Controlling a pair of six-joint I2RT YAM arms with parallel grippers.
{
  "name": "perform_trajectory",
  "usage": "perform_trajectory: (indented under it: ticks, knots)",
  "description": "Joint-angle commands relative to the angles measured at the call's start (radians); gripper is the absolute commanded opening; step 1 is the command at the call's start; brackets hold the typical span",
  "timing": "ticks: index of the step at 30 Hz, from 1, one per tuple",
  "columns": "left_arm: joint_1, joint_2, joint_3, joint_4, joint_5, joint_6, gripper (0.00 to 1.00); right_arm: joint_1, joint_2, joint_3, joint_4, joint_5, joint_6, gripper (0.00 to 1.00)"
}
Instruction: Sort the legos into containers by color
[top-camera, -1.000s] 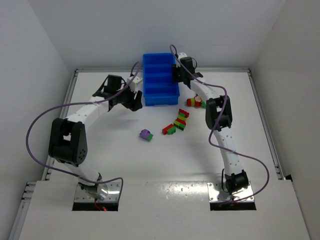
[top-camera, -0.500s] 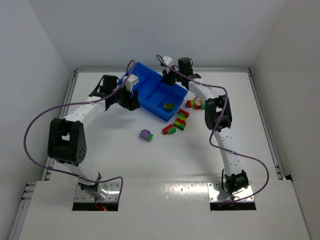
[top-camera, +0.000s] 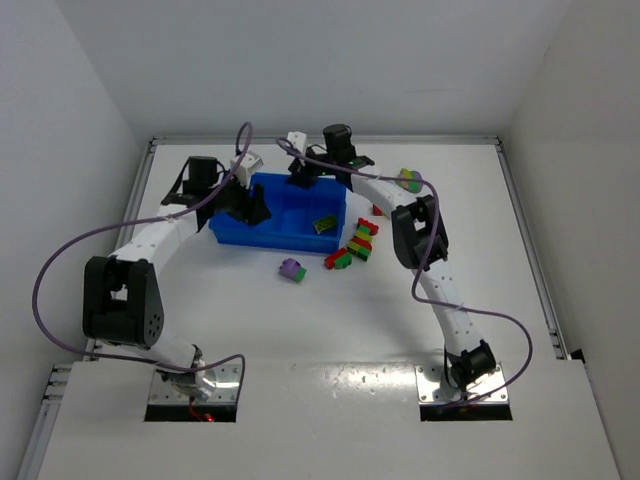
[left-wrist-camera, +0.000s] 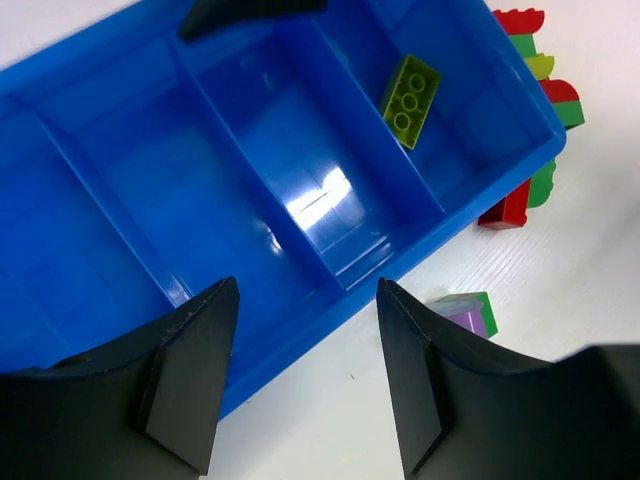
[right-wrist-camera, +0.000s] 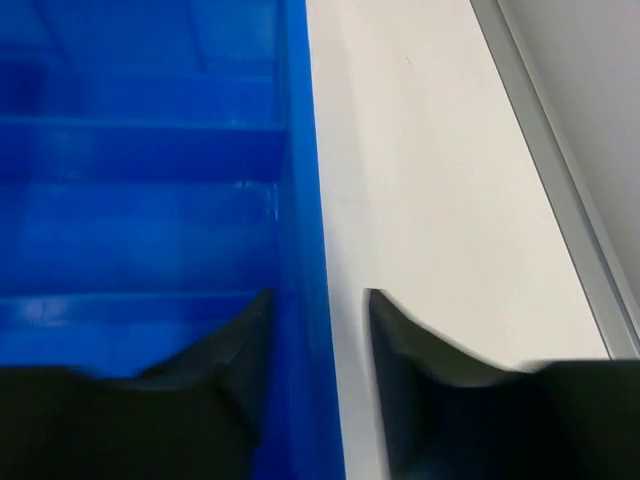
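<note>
Your blue tray (top-camera: 262, 233) lies long-ways across the table (top-camera: 300, 320), near the far edge and a bit left of the middle. It has four boxes in a row. One yellow-green brick (left-wrist-camera: 409, 86) lies in the box at the tray's right end. The other boxes you can see hold nothing.

Your left gripper (left-wrist-camera: 305, 375) hovers part open above the tray. The fingers do not press on it. Your right gripper (right-wrist-camera: 318, 345) is opening around the tray's far wall, one finger on each side.

Just beside the tray's right end lies a clump of red, green and yellow bricks (top-camera: 356, 244). A purple and green brick (top-camera: 291, 269) sits on the table near the tray's front side. One more mixed clump (top-camera: 409, 180) lies further right, near the far edge.
</note>
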Motion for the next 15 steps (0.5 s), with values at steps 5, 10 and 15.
perform_trajectory:
  ticks: [5, 10, 15]
  knots:
    - [0.022, -0.120, -0.086, 0.122, 0.005, -0.035, 0.63, 0.019, -0.011, -0.001, 0.164, -0.032, -0.008, 0.66]
    - [0.022, -0.171, -0.129, 0.122, 0.117, 0.064, 0.63, -0.014, -0.141, -0.072, 0.283, 0.023, 0.332, 0.70]
    - [0.022, -0.209, -0.129, -0.211, 0.276, 0.447, 0.63, -0.125, -0.408, -0.314, 0.387, 0.037, 0.618, 0.70]
